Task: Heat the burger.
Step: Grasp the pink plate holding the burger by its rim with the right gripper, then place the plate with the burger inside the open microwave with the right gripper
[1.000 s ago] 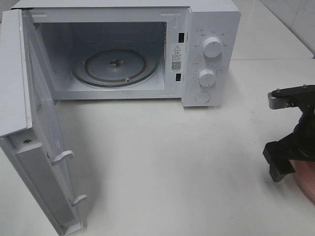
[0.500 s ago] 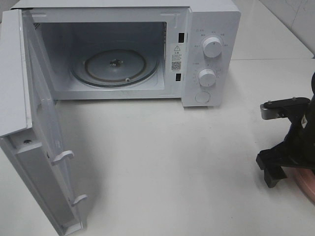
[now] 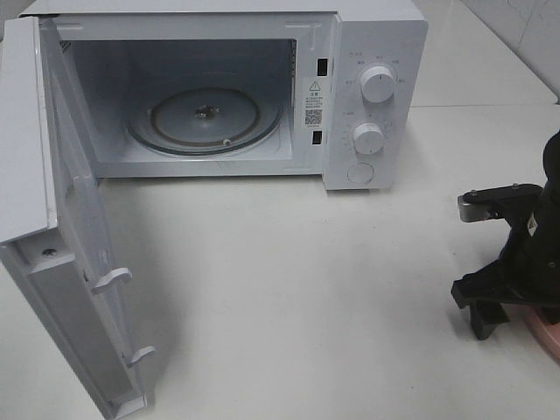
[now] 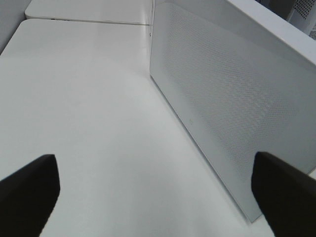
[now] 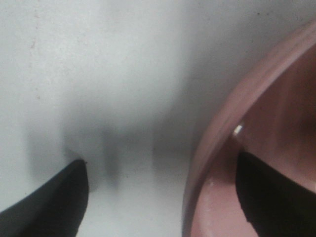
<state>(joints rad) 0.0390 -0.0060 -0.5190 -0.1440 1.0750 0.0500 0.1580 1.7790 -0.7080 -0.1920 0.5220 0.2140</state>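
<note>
**Jaws spread on both arms, burger not yet in the oven**

High view: microwave (image 3: 367, 52) with its door (image 3: 70, 262) swung open and the glass turntable (image 3: 206, 118) bare. My right jaws sit low at the pink plate (image 3: 547, 332).

Left wrist: left jaws wide and empty, beside the door.

Right wrist: right jaws apart astride the plate's rim, not gripping.

I see no burger anywhere. I judge only the opening done; loading, closing and heating remain.

White microwave (image 3: 376, 44) at far side of white table (image 3: 306, 289), door (image 3: 74, 262) swung open to the left, glass turntable (image 3: 206, 118) visible inside. Two dials (image 3: 378, 85) stacked on its right panel. Pink plate (image 3: 544, 331) at near right, mostly out of frame.
</note>
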